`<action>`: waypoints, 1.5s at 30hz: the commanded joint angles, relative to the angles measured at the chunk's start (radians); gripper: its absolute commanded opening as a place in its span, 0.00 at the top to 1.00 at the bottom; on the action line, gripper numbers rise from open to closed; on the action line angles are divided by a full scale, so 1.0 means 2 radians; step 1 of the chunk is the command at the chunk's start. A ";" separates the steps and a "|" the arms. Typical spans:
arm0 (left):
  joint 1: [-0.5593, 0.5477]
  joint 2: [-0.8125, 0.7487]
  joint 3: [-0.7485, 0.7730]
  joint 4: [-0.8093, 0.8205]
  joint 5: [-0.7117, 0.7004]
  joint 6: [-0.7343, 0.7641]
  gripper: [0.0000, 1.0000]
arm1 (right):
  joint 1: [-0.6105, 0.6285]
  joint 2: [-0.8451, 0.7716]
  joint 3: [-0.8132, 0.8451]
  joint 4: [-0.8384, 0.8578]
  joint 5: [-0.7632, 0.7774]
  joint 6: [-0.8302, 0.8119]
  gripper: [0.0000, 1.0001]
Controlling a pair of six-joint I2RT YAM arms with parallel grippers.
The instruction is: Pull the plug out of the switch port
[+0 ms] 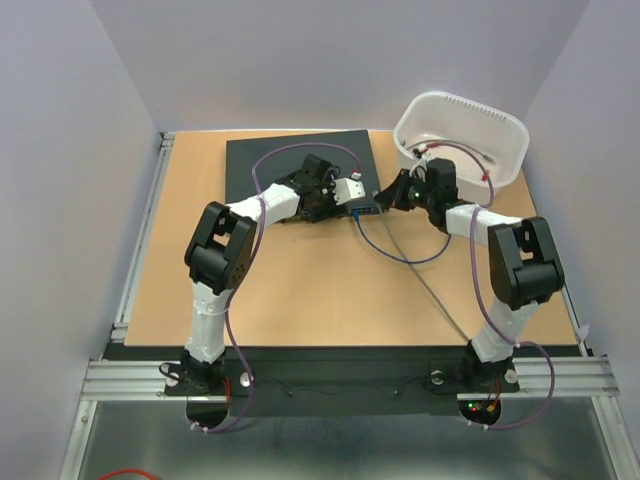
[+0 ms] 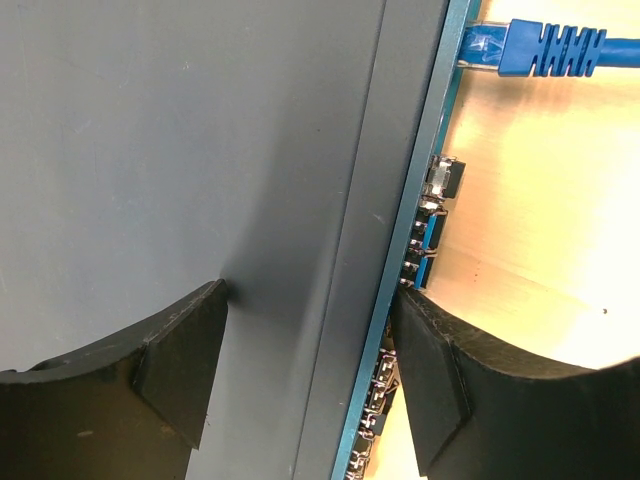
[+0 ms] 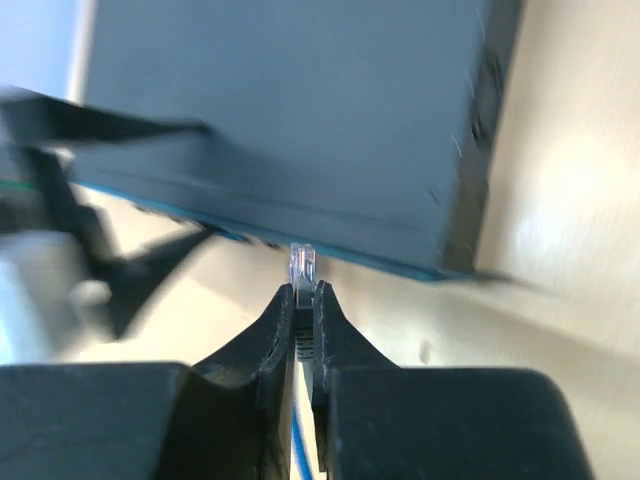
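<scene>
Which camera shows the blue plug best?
Left wrist view: the plug lies sharp and large against the switch edge. The right wrist shows only its cable, blurred; the top view, a tiny blue speck.

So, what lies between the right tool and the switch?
Only the clear tip of the grey cable's plug, pinched in the right tool, reaching the switch; the right wrist view shows it.
</scene>
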 commanded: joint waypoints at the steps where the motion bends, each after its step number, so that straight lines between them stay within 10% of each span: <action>1: 0.017 -0.017 -0.004 0.052 -0.012 0.003 0.25 | -0.002 -0.078 0.030 0.020 0.039 -0.033 1.00; 32: 0.016 -0.007 0.007 0.039 -0.030 0.010 0.25 | -0.004 -0.118 0.409 0.099 0.211 -0.174 1.00; 45: 0.017 -0.013 -0.004 0.038 -0.038 0.009 0.25 | -0.081 0.104 0.716 0.178 0.221 -0.406 1.00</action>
